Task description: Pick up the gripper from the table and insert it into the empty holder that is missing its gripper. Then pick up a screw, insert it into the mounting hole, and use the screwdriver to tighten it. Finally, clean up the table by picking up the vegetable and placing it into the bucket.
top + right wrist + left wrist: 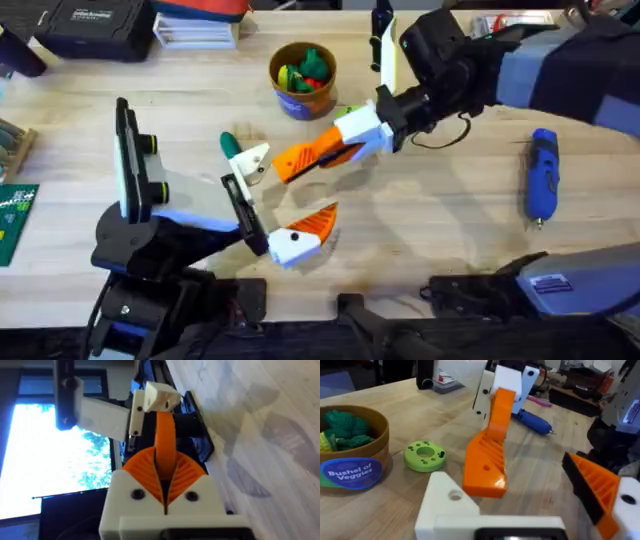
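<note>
From my remote station, the blue pen-shaped screwdriver (541, 176) lies on the bench (450, 230) at the right, thin metal tip toward me, well apart from both arms. The orange-brown bucket (303, 80), its blue label reading "Bushel of Veggies", holds green, yellow and red toy vegetables; a lime-green disc (424, 455) sits just beside it. My right gripper (290, 162) has its orange fingers pressed together with the loose orange gripper finger between them. My left gripper (285, 200) has its fingers spread.
</note>
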`<state>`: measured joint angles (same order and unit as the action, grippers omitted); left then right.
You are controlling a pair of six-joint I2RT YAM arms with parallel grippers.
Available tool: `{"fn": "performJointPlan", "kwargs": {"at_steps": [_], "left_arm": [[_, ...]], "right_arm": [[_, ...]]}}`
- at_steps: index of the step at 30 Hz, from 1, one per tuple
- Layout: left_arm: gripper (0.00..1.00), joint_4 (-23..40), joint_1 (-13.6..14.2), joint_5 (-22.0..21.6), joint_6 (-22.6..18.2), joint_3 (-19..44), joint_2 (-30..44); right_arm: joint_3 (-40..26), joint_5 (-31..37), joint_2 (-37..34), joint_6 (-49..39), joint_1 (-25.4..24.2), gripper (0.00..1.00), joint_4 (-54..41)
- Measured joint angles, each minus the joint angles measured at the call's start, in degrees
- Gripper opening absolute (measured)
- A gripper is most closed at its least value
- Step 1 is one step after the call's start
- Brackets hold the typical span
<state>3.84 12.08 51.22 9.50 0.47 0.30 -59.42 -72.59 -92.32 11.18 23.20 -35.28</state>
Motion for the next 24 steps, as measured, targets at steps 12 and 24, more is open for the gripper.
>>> {"fn": "performJointPlan", "kwargs": {"at_steps": [12,24], "left_arm": [[0.986,0.07,0.00,-0.07,0.02,0.00,0.01],[0.986,0.07,0.00,-0.46,0.00,0.00,0.00]], "right_arm": [[-0.02,-7.10,-5.11,6.42,0.26,0.009,6.38],[-0.02,-7.88,-5.80,6.91,0.26,0.009,8.17]]}}
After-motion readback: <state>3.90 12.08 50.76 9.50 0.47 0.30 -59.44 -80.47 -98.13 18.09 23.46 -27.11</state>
